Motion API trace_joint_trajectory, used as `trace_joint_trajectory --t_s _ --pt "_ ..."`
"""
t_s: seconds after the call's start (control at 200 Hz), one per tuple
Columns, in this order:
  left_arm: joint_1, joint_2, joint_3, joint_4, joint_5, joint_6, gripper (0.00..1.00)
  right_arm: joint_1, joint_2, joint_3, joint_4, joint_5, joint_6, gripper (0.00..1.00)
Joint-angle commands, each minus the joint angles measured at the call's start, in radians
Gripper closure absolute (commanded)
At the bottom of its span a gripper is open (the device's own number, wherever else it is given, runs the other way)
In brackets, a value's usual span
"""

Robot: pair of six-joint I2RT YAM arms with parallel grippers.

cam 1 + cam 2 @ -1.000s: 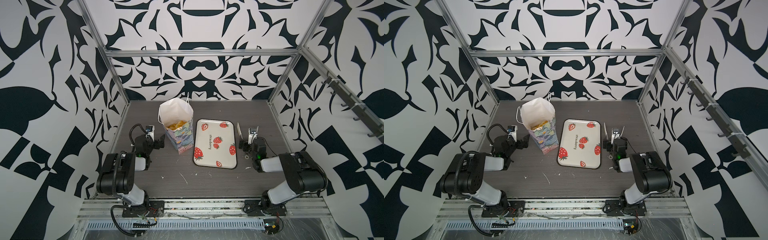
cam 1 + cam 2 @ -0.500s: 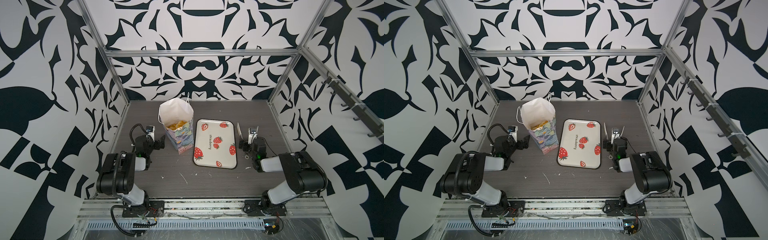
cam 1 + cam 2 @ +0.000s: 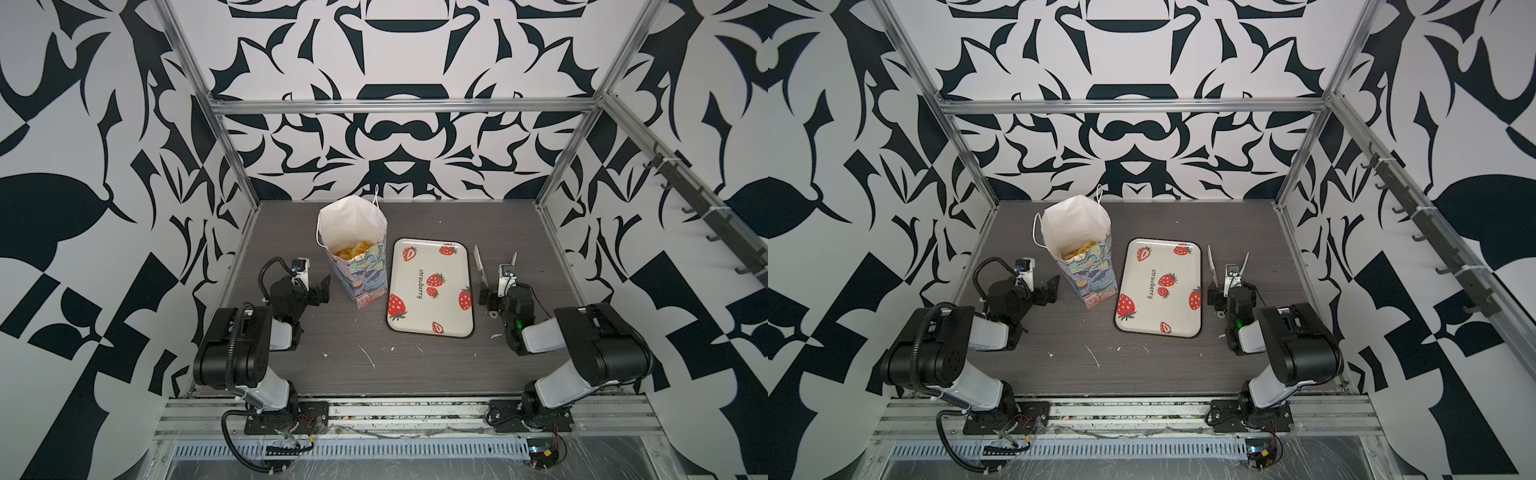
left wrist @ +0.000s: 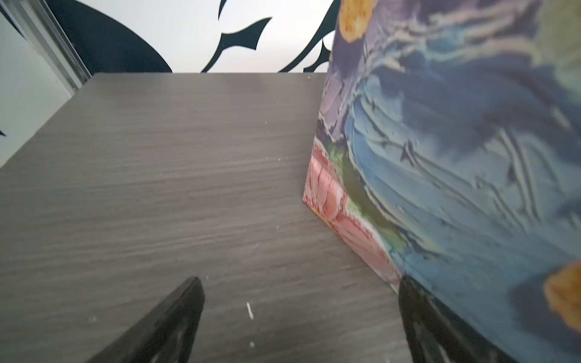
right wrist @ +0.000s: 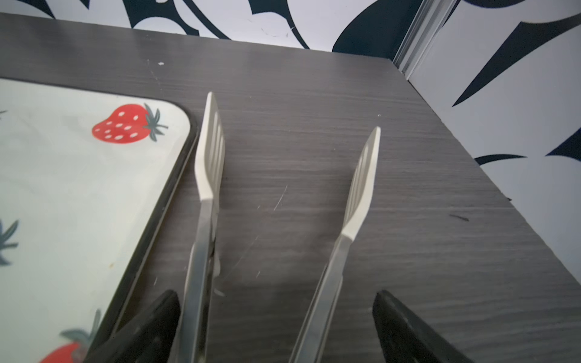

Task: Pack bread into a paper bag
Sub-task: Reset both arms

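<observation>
While the golden-yellow bread (image 3: pixel 353 249) lies inside the tall floral paper bag (image 3: pixel 365 278) just beside the spread left end effector (image 4: pixel 300 283), the right end effector (image 5: pixel 276 295), spread also, has silver metal tongs (image 5: pixel 207 163) between its fingers (image 5: pixel 151 327).

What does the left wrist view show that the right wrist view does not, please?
Only the left wrist view: the paper bag, its floral side close beside the left gripper. Only the right wrist view: the strawberry tray and metal tongs between the fingers of the right gripper. Both: the dark wood-grain table and patterned wall.
</observation>
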Motion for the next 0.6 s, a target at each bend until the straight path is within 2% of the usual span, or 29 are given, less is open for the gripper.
trace_joint_trajectory --t_s 0.0,0.06,0.11,0.22,0.275,0.295,0.35,0.395,0.455,0.595 --pt "0.0 -0.006 -0.053 0.11 0.055 0.012 0.01 -0.001 -0.036 -0.004 0.016 -0.074 -0.021 0.01" --pt "0.0 0.015 -0.083 0.191 0.042 0.011 0.01 -0.001 -0.026 -0.062 0.135 -0.11 -0.035 0.01" --pt "0.0 0.012 -0.067 0.148 0.012 0.002 0.01 -0.001 -0.013 -0.065 0.174 -0.093 -0.032 0.01" --pt "0.0 -0.016 0.03 -0.074 -0.017 -0.012 0.01 -0.001 -0.027 0.043 -0.044 0.068 0.025 0.01" --pt "0.0 -0.019 0.021 -0.06 0.042 0.011 0.01 -0.001 -0.019 0.051 -0.061 0.029 0.004 0.01" --pt "0.0 -0.019 0.006 -0.026 0.053 0.016 0.01 -0.001 -0.021 0.034 -0.032 -0.023 -0.004 0.01" --pt "0.0 -0.005 -0.029 0.067 0.034 0.007 0.01 -0.001 -0.033 -0.024 0.055 -0.084 -0.03 0.01" --pt "0.001 0.005 -0.036 0.086 -0.004 -0.003 0.01 0.0 -0.03 -0.042 0.099 -0.084 -0.026 0.01" --pt "0.0 -0.009 -0.016 0.022 -0.015 -0.012 0.01 0.0 -0.018 -0.028 0.097 -0.072 -0.025 0.01" --pt "0.0 -0.008 0.006 -0.011 -0.018 -0.013 0.01 -0.001 -0.023 0.054 -0.07 -0.014 -0.003 0.01"
